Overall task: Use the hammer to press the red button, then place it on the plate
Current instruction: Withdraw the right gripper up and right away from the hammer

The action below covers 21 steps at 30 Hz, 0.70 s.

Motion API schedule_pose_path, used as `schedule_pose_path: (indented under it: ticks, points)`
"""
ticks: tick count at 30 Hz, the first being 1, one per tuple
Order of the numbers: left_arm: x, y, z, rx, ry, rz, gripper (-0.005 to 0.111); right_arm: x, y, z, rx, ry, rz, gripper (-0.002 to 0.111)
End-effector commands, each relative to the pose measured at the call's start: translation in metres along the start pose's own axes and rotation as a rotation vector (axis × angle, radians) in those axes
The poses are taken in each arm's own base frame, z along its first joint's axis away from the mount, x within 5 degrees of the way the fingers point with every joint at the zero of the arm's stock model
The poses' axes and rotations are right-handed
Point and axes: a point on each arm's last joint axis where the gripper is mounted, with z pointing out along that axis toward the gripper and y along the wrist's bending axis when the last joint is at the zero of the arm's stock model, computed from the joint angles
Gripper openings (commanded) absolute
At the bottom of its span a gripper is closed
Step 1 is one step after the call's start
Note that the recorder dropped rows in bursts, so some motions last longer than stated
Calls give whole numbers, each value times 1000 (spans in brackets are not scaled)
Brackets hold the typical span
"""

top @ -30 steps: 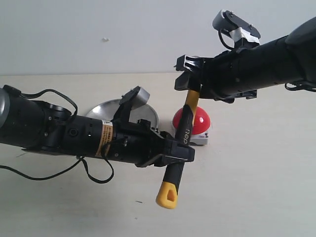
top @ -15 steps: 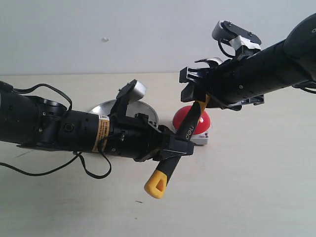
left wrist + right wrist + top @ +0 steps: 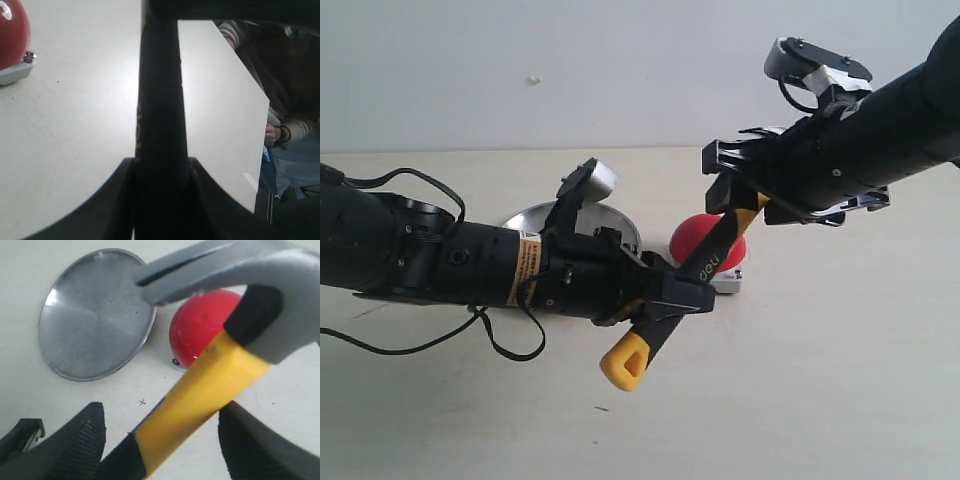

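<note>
Your left tool (image 3: 685, 295) is pinching the hammer (image 3: 715, 255) mid-handle above the desk (image 3: 820, 380), with the yellow tip pointing to 7 o'clock and the head to 1. Your right tool (image 3: 161, 412) is hanging spread around the handle just under the head. Behind them the button (image 3: 692, 238) is sitting, with the plate (image 3: 525, 218) at its 9 o'clock.

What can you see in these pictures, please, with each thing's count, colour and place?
hammer: one, grey head, black-and-yellow handle, held tilted above the table
red button: one, red dome on a grey base, beside the plate
plate: one, silver, flat on the table
table: one, pale beige
person: one, dark top, beyond the table's edge
left gripper: one, black, jaws shut on the hammer's handle
right gripper: one, black, jaws open, near the hammer's head
</note>
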Motion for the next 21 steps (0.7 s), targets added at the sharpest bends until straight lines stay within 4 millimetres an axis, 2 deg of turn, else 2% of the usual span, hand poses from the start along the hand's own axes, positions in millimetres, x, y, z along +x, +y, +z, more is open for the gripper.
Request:
schedule_pose_path:
  ticks: [1,6,9,12,15,19,21]
  points:
    - [-7,-9,-3,50,-32,24,0,-3,1,-11,24,-18,-24,63]
    - [-7,-9,-3,50,-34,25,0,-2,3,-18,21,-9,-36,62]
    - [-7,-9,-3,49,-36,30,0,-4,7,-38,13,-63,-71,57]
    - [-8,-10,-3,51,-40,34,0,-5,13,-65,2,-137,-95,46]
    - [-12,-11,-5,51,-51,47,0,-1,17,-98,1,-191,-154,26]
    - [-19,-17,-8,48,-67,76,0,27,14,-142,-17,-309,-210,1]
    - [-22,-18,-11,18,-72,93,0,51,8,-163,-39,-401,-222,0]
